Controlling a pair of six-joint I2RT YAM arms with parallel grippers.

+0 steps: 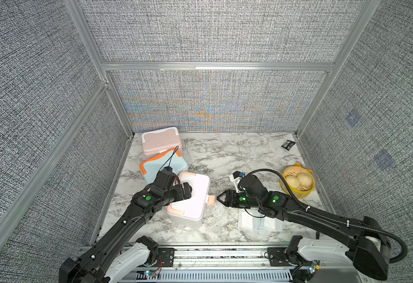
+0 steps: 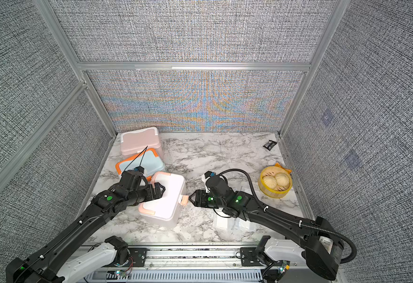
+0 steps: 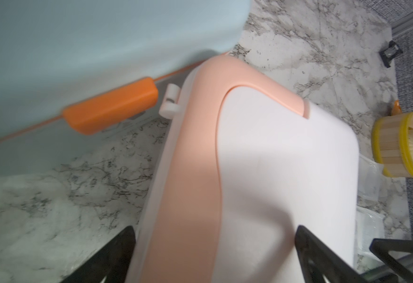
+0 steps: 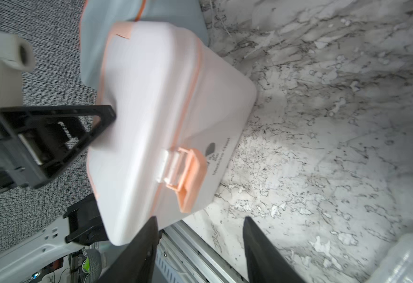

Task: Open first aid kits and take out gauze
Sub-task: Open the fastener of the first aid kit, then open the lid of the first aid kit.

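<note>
Left claw [image 1: 187, 190], spread wide, braces white-and-peach kit [image 1: 195, 196] on tabletop [image 1: 237, 156] so right claw [image 1: 219, 198], part-open and empty, reaches peach latch [image 1: 210, 200].

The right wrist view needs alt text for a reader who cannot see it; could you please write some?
A closed white-and-peach first aid kit with a peach latch stands on a marble table, just ahead of the right tool, whose jaws are apart. The left tool touches its lid.

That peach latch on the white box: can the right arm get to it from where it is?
Probably yes. The right gripper sits just beside the peach latch, jaws apart, with only bare marble table between them. The left gripper rests on the lid, away from it.
</note>
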